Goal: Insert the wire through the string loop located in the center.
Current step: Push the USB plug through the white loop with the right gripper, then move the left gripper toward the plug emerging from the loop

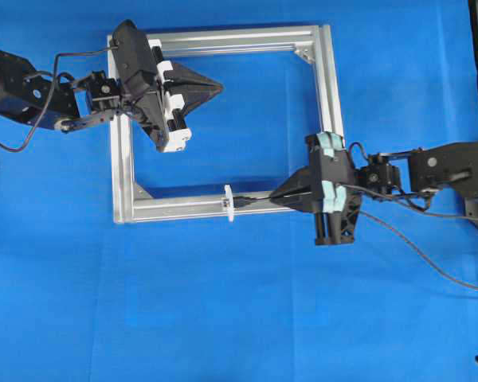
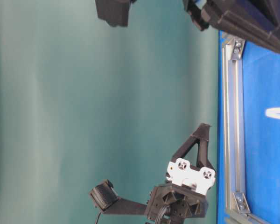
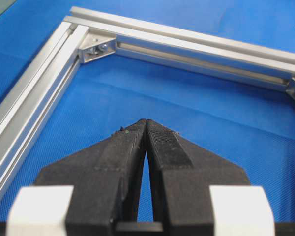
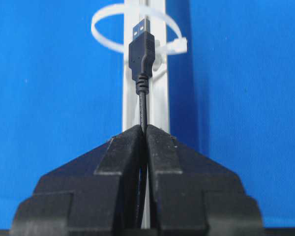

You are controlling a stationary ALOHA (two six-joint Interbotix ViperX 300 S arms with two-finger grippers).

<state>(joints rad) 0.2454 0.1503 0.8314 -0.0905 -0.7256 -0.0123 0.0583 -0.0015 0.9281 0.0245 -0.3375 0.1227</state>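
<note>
From overhead, the right gripper (image 1: 277, 196) is clamped on the wire (image 1: 255, 201), plug just short of the string loop (image 1: 229, 202) on the frame (image 1: 331, 87)'s bottom rail, while the left gripper (image 1: 217, 86) sits closed and empty over the frame's top-left. Right wrist cam: plug tip lines up with the white loop (image 4: 108, 27), not clearly through it.

Bright even light, soft shadows, slightly blurred close foregrounds

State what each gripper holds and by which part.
The right gripper pinches the wire on its cable just behind the plug, whose metal tip sits at the string loop. The left gripper is shut on nothing, over the frame.
</note>
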